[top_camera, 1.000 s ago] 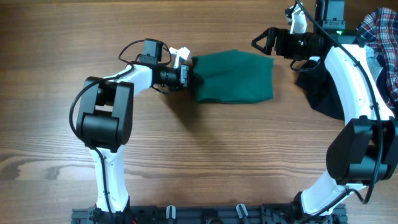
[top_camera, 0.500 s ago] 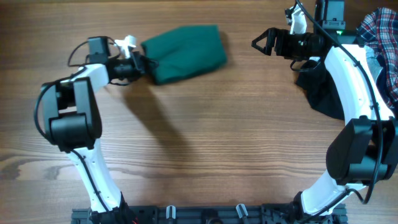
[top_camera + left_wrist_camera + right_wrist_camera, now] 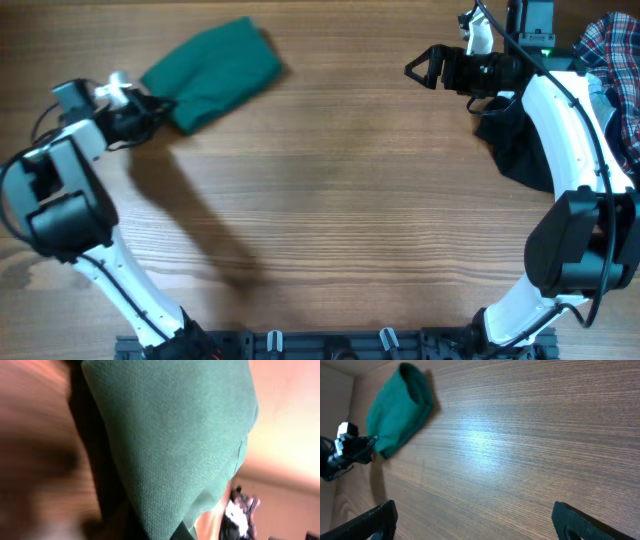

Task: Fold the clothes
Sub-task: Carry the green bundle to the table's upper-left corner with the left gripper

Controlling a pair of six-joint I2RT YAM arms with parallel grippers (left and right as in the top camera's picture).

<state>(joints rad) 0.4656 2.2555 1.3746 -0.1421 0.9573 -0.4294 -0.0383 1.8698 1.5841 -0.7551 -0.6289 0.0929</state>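
Overhead view: the left claw point(image 3: 158, 108) is closed on the near end of a folded dark green fabric garment point(image 3: 212, 70). The garment extends away from the fingertips, lying flat on the brown wood-grain table point(image 3: 340, 200). Left wrist view is blurred; the green garment point(image 3: 180, 440) fills the frame directly ahead of the claw, and the fingers cannot be made out there.

The right claw point(image 3: 412, 68) stands wide open and holds nothing. Its black fingertips point(image 3: 372, 519) sit far apart over bare table, with the green garment point(image 3: 397, 407) well ahead of it. Behind this claw lie a crumpled dark garment point(image 3: 515, 150) and a red-and-blue checked garment point(image 3: 620, 50).
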